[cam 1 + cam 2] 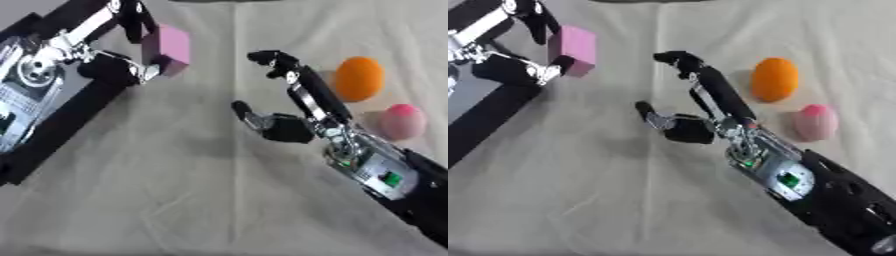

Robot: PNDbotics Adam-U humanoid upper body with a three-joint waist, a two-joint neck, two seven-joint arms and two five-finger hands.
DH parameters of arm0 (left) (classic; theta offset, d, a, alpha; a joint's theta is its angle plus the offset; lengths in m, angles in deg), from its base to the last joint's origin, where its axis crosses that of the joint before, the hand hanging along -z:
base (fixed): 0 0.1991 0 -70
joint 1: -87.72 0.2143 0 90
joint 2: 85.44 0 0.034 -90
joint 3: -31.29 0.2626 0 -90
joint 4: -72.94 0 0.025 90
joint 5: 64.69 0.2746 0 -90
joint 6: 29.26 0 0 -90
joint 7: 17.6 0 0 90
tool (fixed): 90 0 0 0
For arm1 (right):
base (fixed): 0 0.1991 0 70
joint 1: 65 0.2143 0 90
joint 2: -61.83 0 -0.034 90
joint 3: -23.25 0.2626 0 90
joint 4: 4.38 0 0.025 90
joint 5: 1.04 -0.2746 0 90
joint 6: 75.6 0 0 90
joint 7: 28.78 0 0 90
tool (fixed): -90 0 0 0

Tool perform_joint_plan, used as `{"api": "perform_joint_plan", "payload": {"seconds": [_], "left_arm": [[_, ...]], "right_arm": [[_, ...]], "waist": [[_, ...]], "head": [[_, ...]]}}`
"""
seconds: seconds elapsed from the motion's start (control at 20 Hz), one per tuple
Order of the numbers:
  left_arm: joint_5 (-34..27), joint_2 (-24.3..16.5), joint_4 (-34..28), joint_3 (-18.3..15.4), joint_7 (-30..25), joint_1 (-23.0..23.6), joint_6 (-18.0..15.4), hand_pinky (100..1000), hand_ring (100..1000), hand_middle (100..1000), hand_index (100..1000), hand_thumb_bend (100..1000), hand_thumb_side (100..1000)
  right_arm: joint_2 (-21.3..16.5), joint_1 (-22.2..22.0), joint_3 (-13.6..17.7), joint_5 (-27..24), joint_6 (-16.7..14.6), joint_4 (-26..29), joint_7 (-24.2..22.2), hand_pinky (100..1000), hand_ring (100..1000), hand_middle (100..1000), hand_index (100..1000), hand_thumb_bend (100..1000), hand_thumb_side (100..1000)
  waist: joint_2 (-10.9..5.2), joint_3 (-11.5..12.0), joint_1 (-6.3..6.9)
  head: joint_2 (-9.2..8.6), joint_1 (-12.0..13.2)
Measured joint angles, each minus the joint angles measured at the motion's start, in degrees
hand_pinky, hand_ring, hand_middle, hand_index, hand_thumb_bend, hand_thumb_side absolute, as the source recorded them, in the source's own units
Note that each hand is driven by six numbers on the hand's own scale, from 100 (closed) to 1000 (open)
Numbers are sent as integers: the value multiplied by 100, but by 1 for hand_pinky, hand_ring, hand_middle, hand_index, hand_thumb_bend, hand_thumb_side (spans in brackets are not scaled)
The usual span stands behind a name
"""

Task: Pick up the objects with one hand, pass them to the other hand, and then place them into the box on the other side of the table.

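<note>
Two hands: the left hand (pixel 131 47) pinches a pink block (pixel 168 47); the right hand (pixel 697 107) hangs open beside an orange (pixel 775 79) fruit and a pink fruit (pixel 815 122) on the cloth-covered table (pixel 175 190).

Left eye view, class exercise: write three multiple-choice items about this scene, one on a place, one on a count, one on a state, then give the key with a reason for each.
1. Where is the pink block?
A. Lying beside the orange fruit
B. Held by the left robot hand at the upper left
C. Under the right robot hand

2. How many rounded fruits lie on the cloth?
A. One
B. Two
C. Four

3. What is the state of the right robot hand?
A. Open, holding nothing
B. Curled round the orange fruit
C. Pinching the pink block

Key:
1 B: fingers of the left robot hand wrap the block.
2 B: only the orange fruit and the pink fruit are there.
3 A: its fingers are spread above bare cloth, apart from both fruits.
</note>
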Motion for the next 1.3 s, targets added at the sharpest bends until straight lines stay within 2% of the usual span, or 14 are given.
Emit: {"api": "perform_joint_plan", "payload": {"seconds": [0.85,1.3], "left_arm": [[-95,-807,-141,-312,357,299,252,715,507,401,435,242,100],[-336,-1334,-156,-577,555,601,460,721,503,399,433,213,100]], "right_arm": [[-8,-109,53,67,76,0,99,764,875,847,900,356,532],[-9,-153,85,100,114,0,134,763,875,848,900,357,533]], "waist": [[-24,136,2],[-24,169,2]], "head": [[38,250],[85,298]]}}
